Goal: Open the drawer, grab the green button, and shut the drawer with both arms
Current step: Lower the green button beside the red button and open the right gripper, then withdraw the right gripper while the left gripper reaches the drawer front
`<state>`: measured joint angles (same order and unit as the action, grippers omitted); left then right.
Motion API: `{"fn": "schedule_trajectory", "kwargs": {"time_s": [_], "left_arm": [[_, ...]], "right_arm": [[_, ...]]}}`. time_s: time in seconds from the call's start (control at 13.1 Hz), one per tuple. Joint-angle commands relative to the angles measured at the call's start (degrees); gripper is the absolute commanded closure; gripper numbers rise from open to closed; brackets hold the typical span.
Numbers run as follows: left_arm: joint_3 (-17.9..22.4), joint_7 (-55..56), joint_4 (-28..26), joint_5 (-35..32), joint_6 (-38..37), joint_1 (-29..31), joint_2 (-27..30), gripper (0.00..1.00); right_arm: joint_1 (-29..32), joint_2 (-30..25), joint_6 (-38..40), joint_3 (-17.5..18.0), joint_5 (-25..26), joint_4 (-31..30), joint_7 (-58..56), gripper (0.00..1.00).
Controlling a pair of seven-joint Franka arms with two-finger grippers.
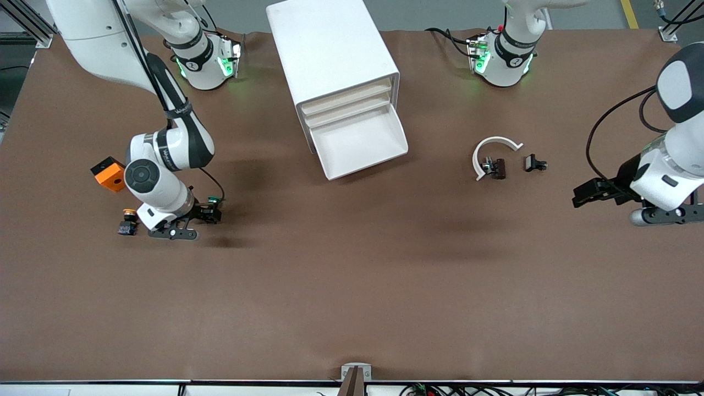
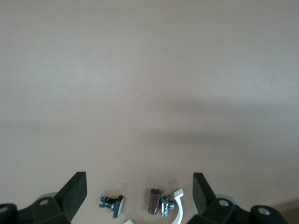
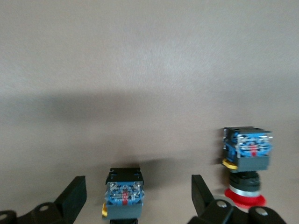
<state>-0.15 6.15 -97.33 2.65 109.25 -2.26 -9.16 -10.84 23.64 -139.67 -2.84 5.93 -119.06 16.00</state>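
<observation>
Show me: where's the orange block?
Front view: orange block lies toward the right arm's end of the table, farther from camera than a button.

You will find no label, brand or number that reads clearly here. The right arm [image 1: 177, 118] carries small white lettering on its black band, too small to make out.

The button [image 3: 124, 198] — dark body, blue terminal face — sits on the surface [image 3: 140, 70] between the right tool's [image 3: 138, 193] spread fingers. The white bottom drawer [image 1: 360, 144] stands pulled out.
</observation>
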Motion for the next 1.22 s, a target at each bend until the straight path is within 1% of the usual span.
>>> {"fn": "schedule_trajectory", "kwargs": {"time_s": [0.0,0.15,0.23,0.3,0.38,0.53,0.61,0.84,0.99,1.14], "left_arm": [[-3.79,7.79,-5.91,-0.36,8.14,-1.17,-0.16,0.00],[-7.92,13.42,-10.14,-0.36,13.94,-1.52,-0.34,0.00],[-10.11,16.76,-11.72,-0.54,16.50,-1.96,-0.86,0.00],[-11.61,20.01,-12.43,-0.63,17.83,-2.74,-1.65,0.00],[-12.24,22.22,-12.44,-0.72,18.19,-4.14,-3.05,0.00],[-12.24,25.47,-12.53,-0.80,19.33,-8.62,-5.25,0.00],[-12.24,28.02,-12.53,-0.80,19.42,-10.82,-6.30,0.00],[-12.24,32.87,-12.27,-0.80,19.68,-15.04,-9.64,0.00],[-12.24,37.07,-12.26,-0.80,21.26,-18.64,-11.66,0.00],[-12.16,39.90,-12.18,-0.80,21.44,-21.81,-13.51,0.00]], "right_arm": [[0.91,-3.42,10.25,1.34,1.28,5.66,0.17,0.00],[0.91,-4.65,18.16,1.61,0.84,11.45,-0.09,0.00],[0.91,-4.57,23.25,1.61,0.49,15.49,-0.10,0.00],[0.91,-4.48,28.09,1.78,-0.30,19.53,-0.10,0.00],[1.00,-4.40,31.88,1.96,-2.31,22.70,-0.53,0.00],[2.31,-4.57,37.17,1.52,-5.39,26.93,-6.57,0.00],[3.62,-4.83,39.36,1.52,-5.75,28.43,-8.25,0.00],[7.14,-7.02,46.66,1.52,-6.10,33.44,-12.38,0.00],[10.21,-9.83,49.66,1.52,-7.68,34.86,-16.60,0.00],[12.50,-12.47,51.94,1.34,-7.77,34.95,-17.94,0.00]]}}
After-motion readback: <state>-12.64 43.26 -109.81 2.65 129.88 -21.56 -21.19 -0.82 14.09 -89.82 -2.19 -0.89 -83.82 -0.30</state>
